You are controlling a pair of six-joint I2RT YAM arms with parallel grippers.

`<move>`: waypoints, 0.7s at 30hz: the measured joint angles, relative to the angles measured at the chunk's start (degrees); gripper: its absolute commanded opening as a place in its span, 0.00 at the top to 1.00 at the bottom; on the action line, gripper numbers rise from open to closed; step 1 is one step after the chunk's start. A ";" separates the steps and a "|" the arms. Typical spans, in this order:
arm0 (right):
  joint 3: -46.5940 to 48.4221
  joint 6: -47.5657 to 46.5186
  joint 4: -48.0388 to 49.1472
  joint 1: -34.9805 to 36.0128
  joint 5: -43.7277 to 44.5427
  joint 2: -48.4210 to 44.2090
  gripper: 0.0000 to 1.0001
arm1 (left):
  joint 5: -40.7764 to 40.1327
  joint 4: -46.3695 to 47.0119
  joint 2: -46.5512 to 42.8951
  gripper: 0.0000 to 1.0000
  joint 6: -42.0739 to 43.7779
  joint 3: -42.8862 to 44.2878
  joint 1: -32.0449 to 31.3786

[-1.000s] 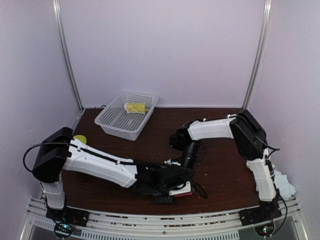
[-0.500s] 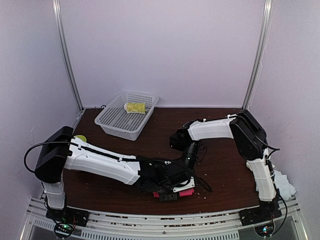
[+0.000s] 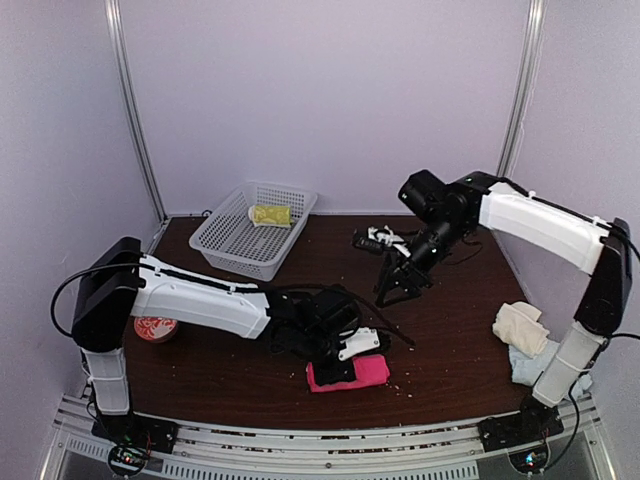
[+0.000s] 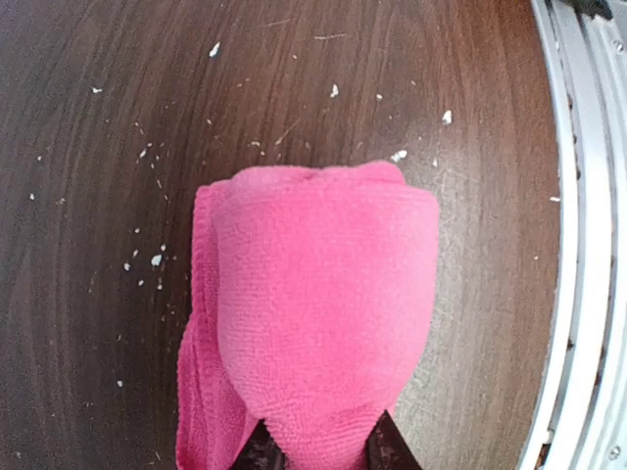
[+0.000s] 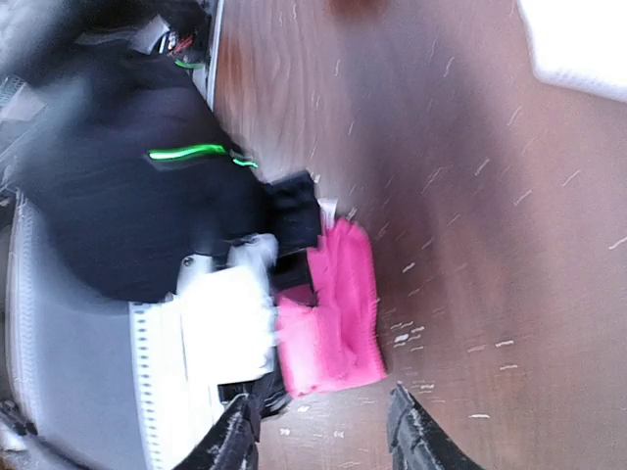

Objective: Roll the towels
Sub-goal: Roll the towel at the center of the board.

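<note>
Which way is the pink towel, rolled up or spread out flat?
Rolled up. In the left wrist view the pink towel is a rounded bundle with layers along one side, pinched by the left gripper.

The right gripper's (image 5: 325,431) dark fingers stand apart. Just beyond them, a rolled hot-pink cloth towel (image 5: 338,313) lies on the brown wooden table (image 5: 490,245), the blurred black-and-white left gripper (image 5: 294,250) touching it.

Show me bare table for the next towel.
Bare: table between pink towel and cream towel; also front-left, between left arm and near edge. Crowded: around the left fingers on the pink towel, and the right edge.
</note>
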 measured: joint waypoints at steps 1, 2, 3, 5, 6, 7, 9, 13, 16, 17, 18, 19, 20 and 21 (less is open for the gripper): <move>-0.26 0.50 0.94 0.00 0.66 -2.54 0.61 | 3.10 -0.15 0.35 0.85 -0.15 0.35 1.49; -1.11 1.57 2.73 0.22 1.11 -6.05 0.61 | 6.29 -0.35 0.96 0.85 -0.33 0.90 2.99; -1.95 2.51 3.93 0.42 1.49 -9.20 0.61 | 8.98 -0.57 1.64 0.85 -0.48 1.44 4.22; -3.93 3.41 6.56 0.59 1.88 -15.87 0.58 | 14.73 -1.01 3.32 0.85 -0.92 2.86 6.71; -4.31 3.50 6.88 0.70 1.90 -17.33 0.54 | 17.94 -1.09 4.37 0.85 -1.18 3.67 8.02; -5.35 3.02 7.98 0.72 1.66 -20.28 0.51 | 20.26 -1.11 5.18 0.85 -1.38 4.26 8.92; -7.74 2.10 9.14 0.96 0.81 -25.33 0.50 | 25.09 -1.14 6.93 0.85 -1.77 5.46 10.60; -13.55 0.42 10.38 4.42 1.40 -31.36 0.55 | 29.99 -1.42 9.18 0.85 -2.14 7.34 11.98; -18.29 -0.98 11.63 10.32 5.79 -30.16 0.57 | 31.47 -1.44 10.16 0.85 -2.16 8.24 12.07; -20.44 -1.20 12.76 12.46 7.76 -29.16 0.55 | 31.74 -1.44 10.32 0.85 -2.14 8.37 12.11; -23.34 -1.16 14.78 14.60 10.67 -27.32 0.54 | 32.00 -1.42 10.43 0.85 -2.14 8.46 12.13; -25.77 -0.98 16.31 16.04 13.16 -25.86 0.54 | 32.24 -1.42 10.49 0.85 -2.14 8.46 12.24; -28.94 -0.87 18.53 17.73 16.37 -24.39 0.52 | 32.44 -1.38 10.58 0.85 -2.14 8.46 12.33; -31.61 -0.72 20.26 18.97 19.26 -23.21 0.50 | 32.74 -1.36 10.69 0.85 -2.14 8.50 12.39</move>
